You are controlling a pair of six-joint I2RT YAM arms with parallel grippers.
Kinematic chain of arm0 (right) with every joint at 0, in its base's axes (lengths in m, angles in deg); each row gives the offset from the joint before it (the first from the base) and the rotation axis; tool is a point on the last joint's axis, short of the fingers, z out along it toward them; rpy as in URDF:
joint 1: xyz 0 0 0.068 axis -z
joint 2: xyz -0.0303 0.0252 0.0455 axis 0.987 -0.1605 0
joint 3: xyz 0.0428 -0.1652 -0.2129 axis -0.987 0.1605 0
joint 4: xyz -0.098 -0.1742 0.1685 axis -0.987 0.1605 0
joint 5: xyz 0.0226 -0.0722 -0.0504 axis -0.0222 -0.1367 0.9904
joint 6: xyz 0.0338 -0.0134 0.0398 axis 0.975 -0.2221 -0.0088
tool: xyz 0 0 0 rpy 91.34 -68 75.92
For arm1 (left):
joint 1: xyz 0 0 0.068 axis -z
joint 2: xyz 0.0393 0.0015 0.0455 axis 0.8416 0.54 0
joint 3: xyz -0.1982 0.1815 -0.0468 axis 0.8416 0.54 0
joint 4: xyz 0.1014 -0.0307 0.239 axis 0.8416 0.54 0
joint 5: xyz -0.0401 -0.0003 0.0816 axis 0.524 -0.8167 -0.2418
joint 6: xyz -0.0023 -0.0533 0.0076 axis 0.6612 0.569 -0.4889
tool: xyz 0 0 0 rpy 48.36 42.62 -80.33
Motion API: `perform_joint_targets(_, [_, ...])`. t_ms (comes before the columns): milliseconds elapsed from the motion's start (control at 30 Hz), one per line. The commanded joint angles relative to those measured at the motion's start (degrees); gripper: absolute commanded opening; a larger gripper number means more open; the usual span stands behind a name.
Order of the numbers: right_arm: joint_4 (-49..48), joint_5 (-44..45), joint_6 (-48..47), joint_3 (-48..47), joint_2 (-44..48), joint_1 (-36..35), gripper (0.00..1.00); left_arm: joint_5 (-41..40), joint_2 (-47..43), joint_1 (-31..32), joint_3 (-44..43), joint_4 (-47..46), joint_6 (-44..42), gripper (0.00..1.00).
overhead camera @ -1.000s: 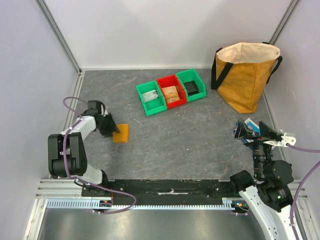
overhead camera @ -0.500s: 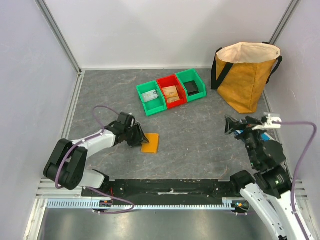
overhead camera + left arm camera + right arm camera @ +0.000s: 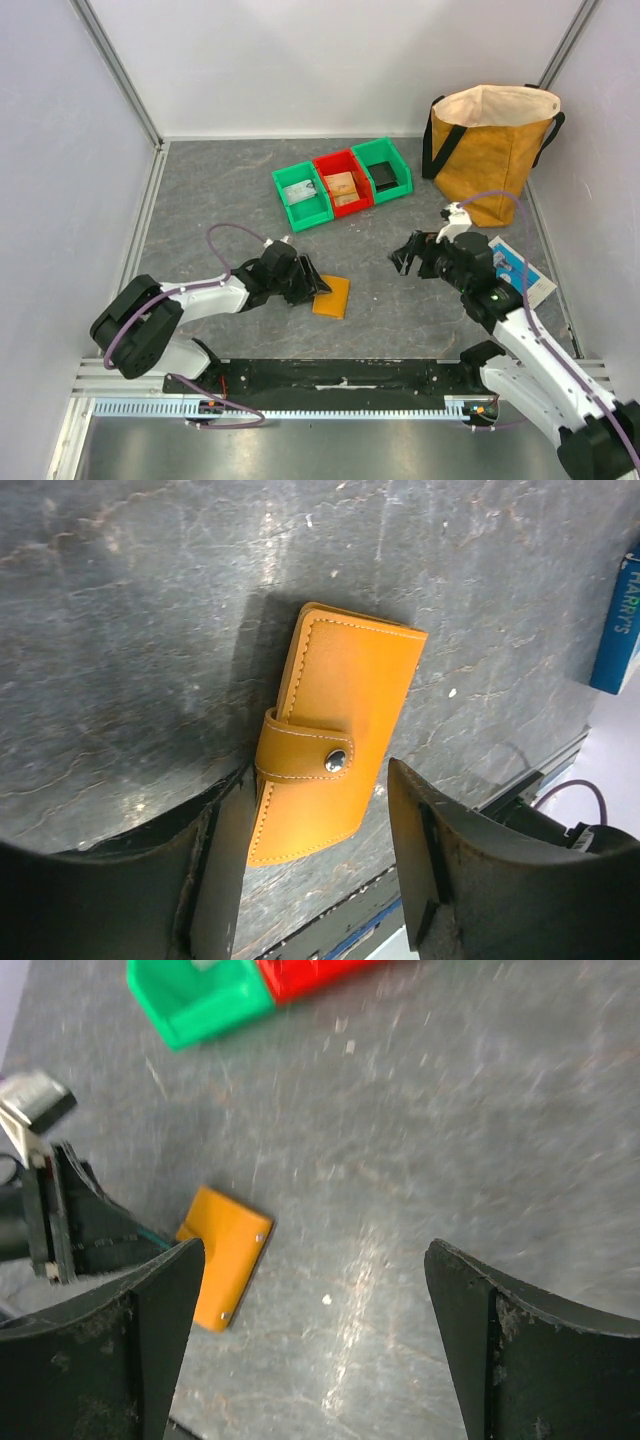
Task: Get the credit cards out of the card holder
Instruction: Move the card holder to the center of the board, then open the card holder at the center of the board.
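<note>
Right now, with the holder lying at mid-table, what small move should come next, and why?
Probably lower the right gripper toward the card holder. Its snap strap is fastened and no cards show, while the open left gripper straddles one end and could steady it.

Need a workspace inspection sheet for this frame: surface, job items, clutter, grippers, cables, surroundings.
Surface: dark grey table, scuffed.
Job's things: card holder lying flat on the table, snap strap closed; credit cards: nothing seen.
Clutter: three bins in a row; mustard bag at the far right; blue-and-white box beside the right arm.
Grippers: left gripper open, straddling the holder's end; right gripper open, empty, held above the table.
Cables: purple cable looping off each arm.
Surroundings: white walls, aluminium frame.
</note>
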Motion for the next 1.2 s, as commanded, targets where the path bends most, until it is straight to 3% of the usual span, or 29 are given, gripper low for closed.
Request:
perform_joint_targets(0, [-14.45,-13.48,9.72,5.76,-6.87,-0.33,0.98,-2.86,-0.72,1.17,1.32,-6.41,4.23,0.62])
perform_joint_targets(167, [-28.44,-18.34,20.8,11.92,-17.24,-1.91,0.96,-4.35,-4.76,1.61,3.16,-5.63,1.16,0.62])
perform_joint_targets(433, [-38.56,-17.38,27.76,15.27,-28.06,-7.35,0.86,-2.69,-5.04,3.1,7.21,-9.22,2.55,0.54])
perform_joint_targets(767, [-40.94,-15.0,28.11,14.65,-38.69,-13.51,0.79,-2.51,-0.73,6.53,7.3,-14.5,6.33,0.46])
perform_joint_targets(1000, [-41.65,-13.86,26.09,13.6,-44.5,-14.74,0.73,-2.86,0.5,7.15,7.47,-15.3,6.6,0.33])
perform_joint_targets(1167, [-41.91,-14.38,25.04,12.55,-48.54,-15.45,0.68,-2.69,1.12,7.15,7.56,-15.3,6.42,0.31])
